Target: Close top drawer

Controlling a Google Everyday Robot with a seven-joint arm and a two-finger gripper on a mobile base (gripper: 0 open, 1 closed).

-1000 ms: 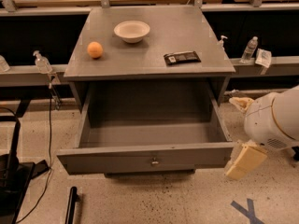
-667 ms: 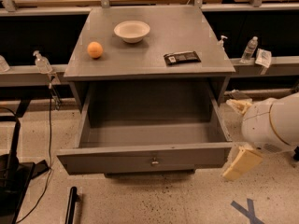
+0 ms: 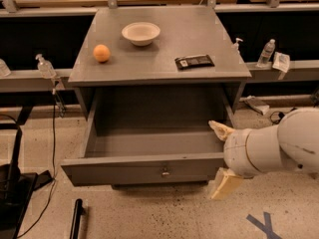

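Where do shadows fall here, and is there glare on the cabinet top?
Camera view: the top drawer interior is shaded beneath the cabinet top, darkest at the back wall; the cabinet top is evenly lit, without glare; the orange and bowl cast only faint shadows; the pale end effector, open at the drawer's right front corner, is brightly lit.

Light fell evenly from above | top drawer (image 3: pixel 149 144) back lay shaded | tool (image 3: pixel 223 157) at its right front corner glowed pale
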